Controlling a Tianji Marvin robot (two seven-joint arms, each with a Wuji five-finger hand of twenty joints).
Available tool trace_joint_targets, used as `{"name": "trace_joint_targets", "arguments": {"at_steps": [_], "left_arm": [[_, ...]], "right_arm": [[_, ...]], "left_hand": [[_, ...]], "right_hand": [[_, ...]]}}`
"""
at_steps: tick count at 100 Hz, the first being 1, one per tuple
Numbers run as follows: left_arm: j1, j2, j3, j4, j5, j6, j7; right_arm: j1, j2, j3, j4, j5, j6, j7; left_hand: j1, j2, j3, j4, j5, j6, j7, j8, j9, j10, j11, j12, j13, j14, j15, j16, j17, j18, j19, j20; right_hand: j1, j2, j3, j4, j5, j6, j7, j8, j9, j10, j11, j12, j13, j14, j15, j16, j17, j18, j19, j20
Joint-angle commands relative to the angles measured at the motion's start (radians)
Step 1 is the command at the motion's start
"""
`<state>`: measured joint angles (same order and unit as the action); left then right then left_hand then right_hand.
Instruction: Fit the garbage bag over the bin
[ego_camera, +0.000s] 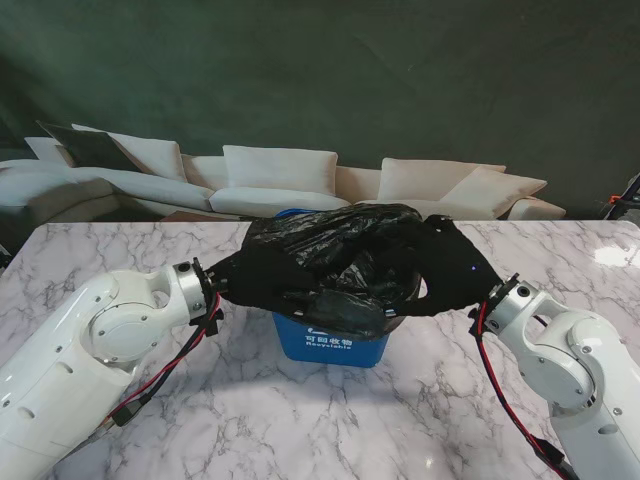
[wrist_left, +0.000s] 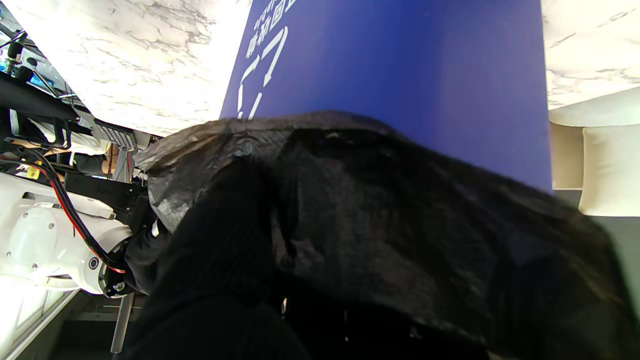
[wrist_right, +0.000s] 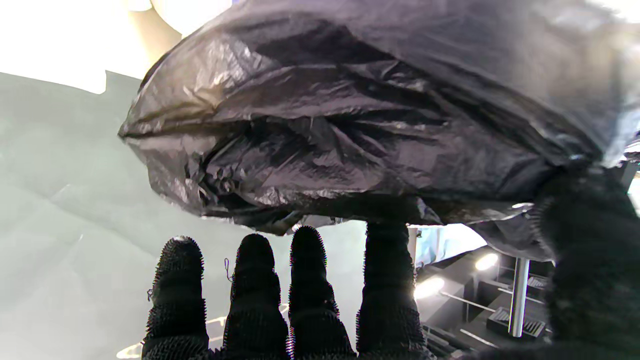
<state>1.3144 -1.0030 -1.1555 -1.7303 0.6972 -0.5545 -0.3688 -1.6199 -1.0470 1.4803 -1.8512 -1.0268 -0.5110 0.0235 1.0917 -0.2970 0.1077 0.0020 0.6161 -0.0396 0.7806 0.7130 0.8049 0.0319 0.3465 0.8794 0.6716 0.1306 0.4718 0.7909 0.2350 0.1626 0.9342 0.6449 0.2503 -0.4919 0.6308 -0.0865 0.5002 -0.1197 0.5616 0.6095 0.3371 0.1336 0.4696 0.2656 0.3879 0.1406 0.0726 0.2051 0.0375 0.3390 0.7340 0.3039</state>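
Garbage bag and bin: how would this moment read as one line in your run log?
step: fitting | garbage bag: bunched over bin top, sides uncovered | left hand: holding bag | right hand: open at bag

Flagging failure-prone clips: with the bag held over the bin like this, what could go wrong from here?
1. The bag is bunched over the bin, its mouth not visibly spread, so it may miss the rim.
2. The edge is not pinched by the right robot hand; it could slip.
3. Pulling down could tip the bin.

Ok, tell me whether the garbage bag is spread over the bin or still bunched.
Bunched: the garbage bag sits crumpled atop the blue recycling bin, whose front wall is uncovered.
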Motion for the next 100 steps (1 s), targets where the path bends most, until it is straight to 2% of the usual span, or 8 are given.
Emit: {"name": "trace_joint_targets", "arguments": {"at_steps": [1,28,52,62,65,74,81,100], "left_arm": [[-0.001,-0.002,0.003,0.000,-0.002,0.003,-0.016],[0.003,-0.002,-0.002,-0.001,0.001,0.002,-0.013],[0.004,-0.004,-0.004,0.000,0.002,0.000,-0.006],[0.006,-0.006,-0.004,0.004,0.003,-0.001,0.006],[0.007,-0.007,-0.005,0.004,0.000,-0.001,0.010],[0.013,-0.011,-0.011,0.008,0.003,-0.005,0.033],[0.019,-0.013,-0.018,0.006,0.005,-0.006,0.041],[0.032,-0.020,-0.039,0.007,0.041,-0.024,0.093]], "right_arm": [[-0.029,-0.001,0.003,0.002,0.007,-0.004,-0.008],[-0.054,-0.004,0.020,-0.036,0.016,-0.027,-0.016],[-0.017,0.000,-0.018,0.017,0.000,0.006,-0.011],[-0.002,0.002,-0.032,0.037,0.000,0.018,-0.002],[0.001,0.002,-0.036,0.041,0.003,0.021,0.002],[0.007,0.004,-0.043,0.048,0.006,0.022,0.017],[0.012,0.005,-0.049,0.053,0.004,0.022,0.022],[0.023,0.004,-0.064,0.068,0.020,0.030,0.023]], "left_hand": [[0.039,0.001,0.027,0.003,0.037,-0.049,0.023,0.004,0.028,-0.016,-0.011,0.018,0.007,-0.007,0.022,0.007,-0.004,0.013,0.033,-0.002],[0.039,0.001,0.027,0.003,0.038,-0.049,0.023,0.005,0.028,-0.015,-0.010,0.018,0.008,-0.008,0.021,0.006,-0.004,0.013,0.032,-0.002],[0.035,0.002,0.024,0.002,0.036,-0.052,0.020,0.003,0.019,-0.014,-0.015,0.012,0.002,-0.006,0.016,0.002,-0.009,0.014,0.029,-0.004],[0.007,0.020,-0.009,0.001,0.045,-0.054,-0.018,-0.023,-0.076,0.009,0.036,-0.171,-0.033,0.007,-0.041,-0.054,-0.031,0.019,0.000,-0.014],[-0.019,0.027,-0.027,0.001,0.048,-0.045,-0.029,-0.033,-0.113,0.019,0.043,-0.301,-0.051,0.013,-0.059,-0.072,-0.042,0.022,-0.012,-0.017],[-0.151,0.045,-0.075,0.000,-0.006,-0.007,-0.147,-0.047,-0.227,0.057,-0.043,-0.403,-0.116,0.022,-0.116,-0.120,-0.074,0.027,-0.063,-0.034],[-0.254,0.097,-0.107,-0.003,-0.035,0.034,-0.258,-0.080,-0.327,0.082,-0.106,-0.458,-0.174,0.027,-0.153,-0.149,-0.105,0.024,-0.101,-0.044],[-0.424,0.044,-0.118,-0.008,-0.211,0.061,-0.510,-0.213,-0.557,0.141,-0.239,-0.605,-0.317,0.052,-0.231,-0.236,-0.171,-0.008,-0.223,-0.088]], "right_hand": [[-0.028,-0.040,-0.005,0.003,-0.044,0.042,-0.040,-0.031,-0.001,0.004,-0.019,-0.005,0.006,0.010,0.018,-0.007,-0.019,0.019,0.015,-0.018],[0.016,-0.063,0.013,0.006,-0.040,0.022,-0.045,-0.039,0.011,-0.002,-0.021,0.000,0.025,0.008,0.020,0.000,-0.015,0.023,0.019,-0.017],[0.284,0.053,-0.173,0.030,0.031,-0.065,0.042,-0.007,0.033,-0.005,-0.011,-0.003,0.046,0.003,0.027,-0.002,0.004,0.021,0.028,-0.026],[0.396,0.044,-0.250,0.032,0.093,-0.142,0.182,-0.036,0.058,-0.009,-0.005,-0.001,0.060,0.004,0.035,-0.001,0.009,0.023,0.040,-0.036],[0.378,0.004,-0.152,0.007,0.092,-0.169,0.258,-0.069,0.070,-0.012,-0.006,0.000,0.066,0.002,0.038,-0.001,0.009,0.025,0.044,-0.042],[0.320,-0.074,0.137,-0.083,0.142,-0.238,0.375,-0.104,0.118,-0.025,-0.001,0.011,0.088,-0.001,0.047,0.004,0.016,0.029,0.051,-0.049],[0.339,-0.066,0.192,-0.097,0.217,-0.272,0.402,-0.097,0.156,-0.036,0.007,0.020,0.109,-0.004,0.056,0.009,0.022,0.032,0.054,-0.051],[0.368,-0.053,0.239,-0.110,0.288,-0.276,0.433,-0.093,0.207,-0.055,0.030,0.046,0.145,-0.012,0.076,0.021,0.029,0.038,0.060,-0.054]]}}
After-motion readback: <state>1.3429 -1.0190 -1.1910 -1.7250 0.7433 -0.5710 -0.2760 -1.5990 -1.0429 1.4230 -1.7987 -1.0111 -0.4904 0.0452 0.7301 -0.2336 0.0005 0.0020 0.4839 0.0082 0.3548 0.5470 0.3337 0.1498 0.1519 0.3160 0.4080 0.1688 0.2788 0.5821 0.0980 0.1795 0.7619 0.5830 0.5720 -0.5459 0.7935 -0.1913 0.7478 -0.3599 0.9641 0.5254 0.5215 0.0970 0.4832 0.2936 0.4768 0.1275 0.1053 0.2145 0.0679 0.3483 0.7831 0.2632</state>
